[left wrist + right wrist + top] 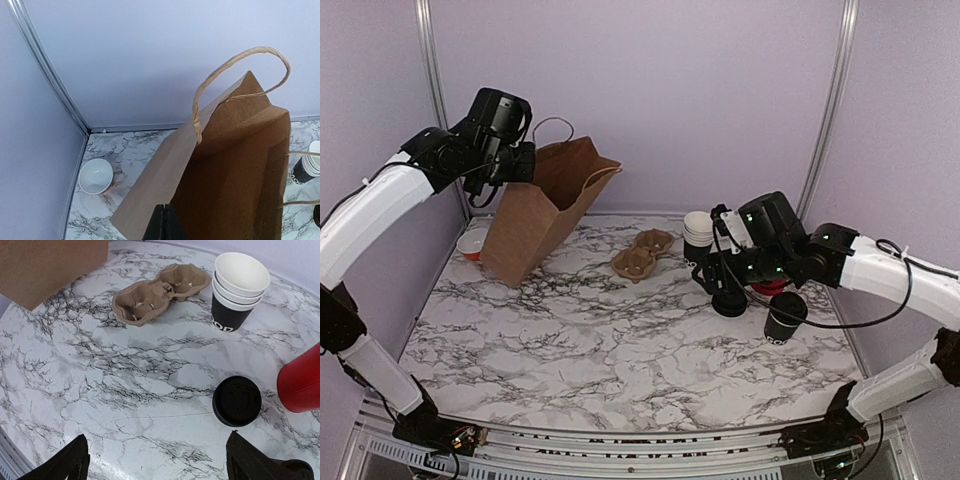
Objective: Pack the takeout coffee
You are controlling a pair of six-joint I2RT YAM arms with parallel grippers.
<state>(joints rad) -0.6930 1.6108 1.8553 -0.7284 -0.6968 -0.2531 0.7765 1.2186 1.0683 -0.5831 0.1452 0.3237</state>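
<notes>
black fingers (65, 465) of the right gripper (156, 440) are seen closest, at the bottom of the right wrist view, spread wide above the marble table (100, 385) with nothing between them. the round black lid (237, 401) is laid flat on the table just beyond the finger on that view's right, apart from it. the black paper cup (786, 318) is stood upright near the lid, toward the table's right edge as seen from above; whether its top is covered cannot be told. the red tub (302, 380) is found just beside the lid, and the stack of white-rimmed cups (239, 290) is placed farther back. a cardboard cup carrier (160, 292) is laid near the table's middle. at the far left, the brown paper bag (225, 165) is held tilted, its rim pinched by the left gripper (162, 222), whose fingers are pressed together. a small orange-sided white cup (96, 176) is set in the back left corner, near the bag.
</notes>
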